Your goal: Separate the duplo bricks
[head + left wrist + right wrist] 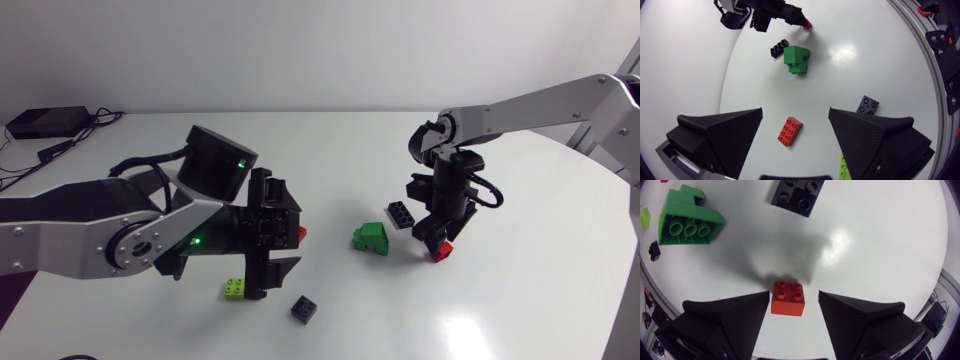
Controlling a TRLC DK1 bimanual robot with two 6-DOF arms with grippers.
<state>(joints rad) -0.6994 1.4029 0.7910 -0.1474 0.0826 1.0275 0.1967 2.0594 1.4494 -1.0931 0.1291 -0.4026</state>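
Note:
A small red brick [788, 298] lies on the white table [520, 250] between the fingers of my right gripper [794, 294]. The gripper is open, with a gap still showing on one side of the brick. In the head view this gripper [436, 238] points down at the red brick [441, 251], right of centre. Green bricks [373, 238] joined together lie on their side beside a black brick [401, 214]. My left gripper [795, 111] hovers open over a longer red brick [790, 131].
A lime brick [236, 288] and a small black brick [305, 309] lie near the table's front, under and beside my left gripper [288, 242]. The left arm's bulk covers the table's left middle.

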